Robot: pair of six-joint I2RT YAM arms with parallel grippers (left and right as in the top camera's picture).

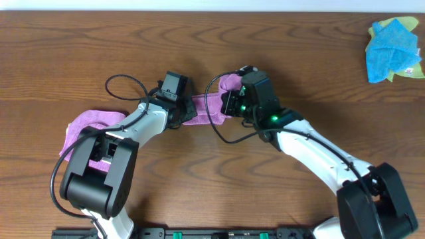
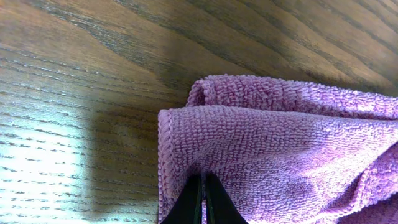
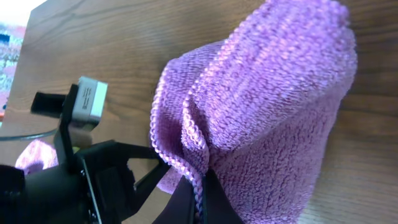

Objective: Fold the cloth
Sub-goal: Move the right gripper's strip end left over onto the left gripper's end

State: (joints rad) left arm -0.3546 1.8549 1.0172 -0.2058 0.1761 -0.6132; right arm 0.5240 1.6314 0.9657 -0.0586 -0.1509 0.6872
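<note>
The purple cloth (image 1: 207, 110) lies bunched on the wooden table, with another purple cloth at the left (image 1: 86, 127) under my left arm. My left gripper (image 1: 187, 109) is shut on a hemmed edge of the cloth (image 2: 261, 143), its fingertips (image 2: 203, 182) pinching the fabric. My right gripper (image 1: 230, 101) is shut on another stitched hem, fingertips (image 3: 199, 190) clamped on it, and the cloth (image 3: 280, 106) rises in a folded hump in front of it. The two grippers are close together over the middle of the table.
A bright blue cloth (image 1: 390, 48) lies crumpled at the far right back corner, with a yellow-green cloth (image 1: 410, 72) peeking from under it. The left arm's camera block (image 3: 87, 102) shows in the right wrist view. Black cables loop near both wrists.
</note>
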